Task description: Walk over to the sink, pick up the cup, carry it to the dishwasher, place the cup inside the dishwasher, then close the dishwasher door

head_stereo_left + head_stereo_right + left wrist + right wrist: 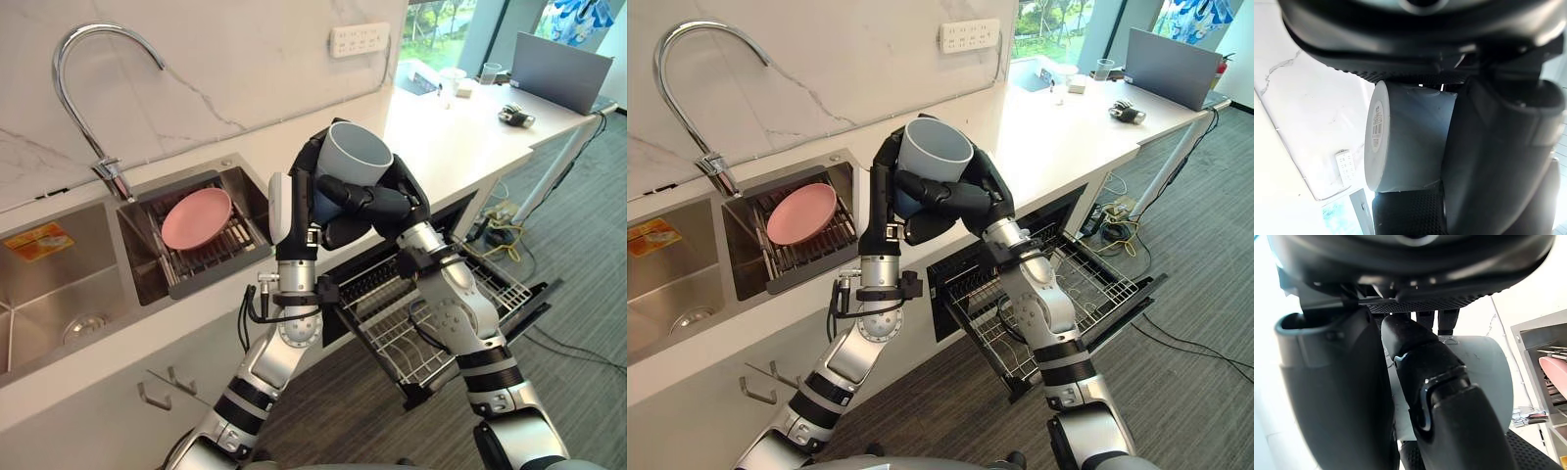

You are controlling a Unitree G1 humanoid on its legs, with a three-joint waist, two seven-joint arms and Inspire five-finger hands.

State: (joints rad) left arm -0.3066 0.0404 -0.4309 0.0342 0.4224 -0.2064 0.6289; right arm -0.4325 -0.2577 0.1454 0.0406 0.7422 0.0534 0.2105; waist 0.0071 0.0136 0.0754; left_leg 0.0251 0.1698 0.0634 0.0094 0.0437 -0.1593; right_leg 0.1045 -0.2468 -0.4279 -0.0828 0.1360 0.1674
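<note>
A grey cup (358, 157) is held upright in the air between both hands, over the counter's front edge and above the open dishwasher (441, 323). My left hand (297, 211) curls round the cup's back and left side. My right hand (380, 204) wraps its fingers (1420, 357) across the front of the cup (1484, 367). In the left wrist view the cup (1410, 142) lies against the palm, its labelled base showing, with the thumb (1498, 161) alongside it.
The dishwasher's door and its wire rack (1048, 294) are pulled out like a drawer. A pink plate (196, 217) rests on a drain rack in the sink (147, 264), beside the faucet (93, 88). A laptop (558, 69) and small items sit at the counter's far end.
</note>
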